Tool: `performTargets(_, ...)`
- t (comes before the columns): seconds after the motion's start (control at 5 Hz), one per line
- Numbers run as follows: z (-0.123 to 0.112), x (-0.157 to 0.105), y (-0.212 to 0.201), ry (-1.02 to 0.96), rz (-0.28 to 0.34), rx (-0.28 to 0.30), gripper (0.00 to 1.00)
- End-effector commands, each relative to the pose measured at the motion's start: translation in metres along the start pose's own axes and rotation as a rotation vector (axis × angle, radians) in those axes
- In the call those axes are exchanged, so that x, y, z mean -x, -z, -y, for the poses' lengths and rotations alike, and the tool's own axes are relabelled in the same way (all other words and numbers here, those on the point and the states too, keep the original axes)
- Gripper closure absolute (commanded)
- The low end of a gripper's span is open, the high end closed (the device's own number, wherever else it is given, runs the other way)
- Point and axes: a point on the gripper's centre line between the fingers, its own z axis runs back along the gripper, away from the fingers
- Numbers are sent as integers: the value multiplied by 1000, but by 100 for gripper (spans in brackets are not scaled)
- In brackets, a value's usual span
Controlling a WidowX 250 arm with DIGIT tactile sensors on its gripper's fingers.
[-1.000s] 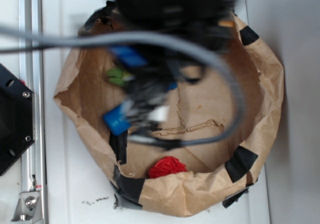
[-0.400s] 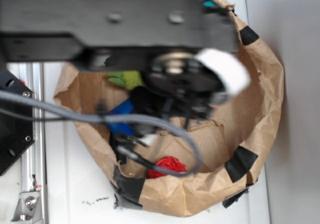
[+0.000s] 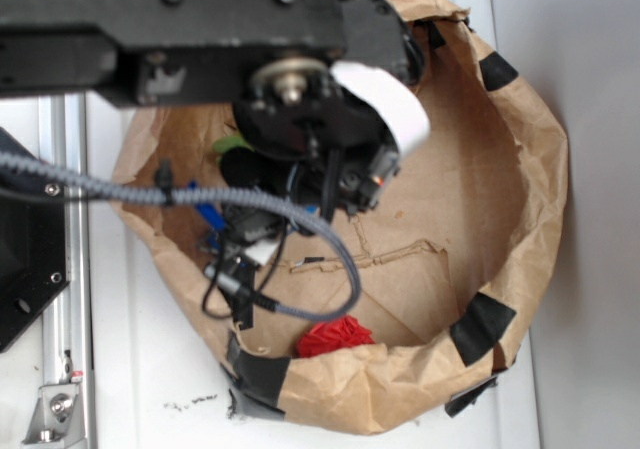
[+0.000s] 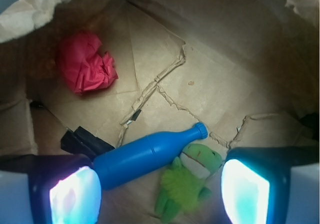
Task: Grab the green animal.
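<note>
The green animal (image 4: 187,181), a fuzzy lime plush with a pale face, lies on the paper bag floor in the wrist view. It rests against the neck end of the blue bottle (image 4: 145,156). My gripper (image 4: 160,194) hangs open above them, and the plush lies between its two lit fingers, nearer the right fingertip (image 4: 245,191). The bottle's base is by the left fingertip (image 4: 75,196). Nothing is held. From the exterior view, only a sliver of the green animal (image 3: 232,144) shows beside the arm (image 3: 300,109), which hides the gripper.
Everything lies inside a brown paper bag (image 3: 520,169) with rolled-down walls patched in black tape (image 3: 482,326). A crumpled red ball (image 4: 85,64) sits apart near the bag wall, also visible as the red ball (image 3: 335,335). A metal rail (image 3: 60,269) runs at the left.
The arm has swung over the bag's upper left and lowered. It now covers most of the green animal and the blue bottle in the exterior view. The red ball has not moved.
</note>
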Motion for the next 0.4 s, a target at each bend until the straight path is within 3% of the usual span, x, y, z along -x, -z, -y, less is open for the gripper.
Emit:
performTargets(0.0,-10,2,4,119,37,-15,0)
performTargets(0.2,-21,1,12,145,19,-40,0)
